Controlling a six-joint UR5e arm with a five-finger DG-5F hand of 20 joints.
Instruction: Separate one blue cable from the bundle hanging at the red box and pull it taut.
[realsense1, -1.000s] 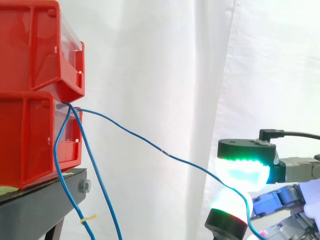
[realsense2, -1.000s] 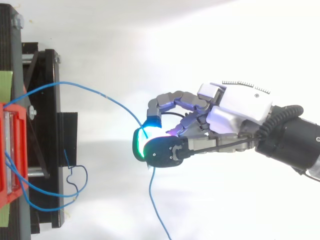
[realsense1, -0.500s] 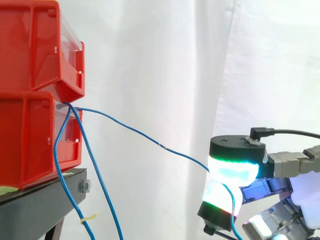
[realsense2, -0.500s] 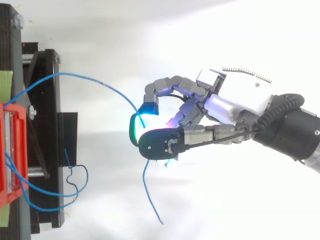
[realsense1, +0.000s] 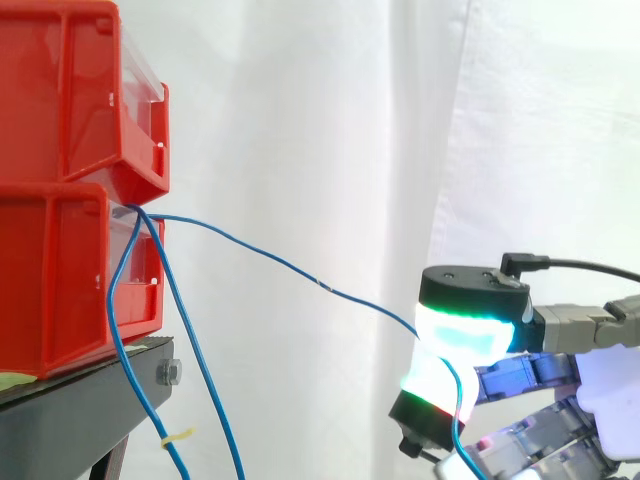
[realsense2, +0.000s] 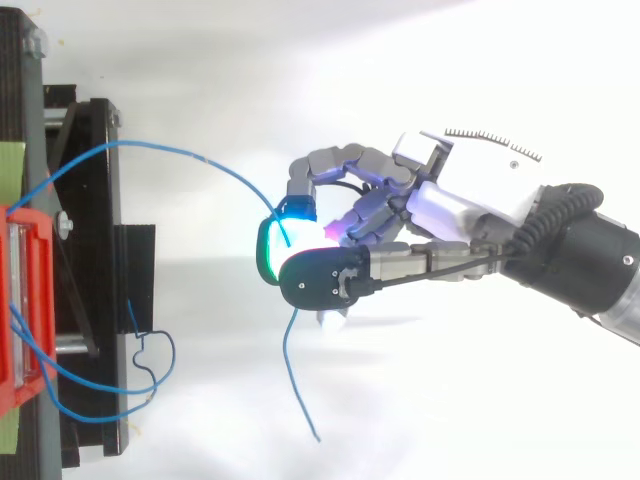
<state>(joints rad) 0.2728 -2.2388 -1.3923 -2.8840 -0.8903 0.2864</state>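
Pinching one blue cable (realsense1: 322, 289) between its glowing pads (realsense1: 465, 340), your hand (realsense2: 470, 205) has come a little nearer to the red box (realsense1: 60, 270) than a second ago. The cable sags now, beside the bundle (realsense1: 112, 320). You should draw back to tighten it.

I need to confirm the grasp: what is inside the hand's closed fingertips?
One blue cable runs from the red box into the pinch of the hand; its free end trails out the other side. The stretch between the pads is covered.
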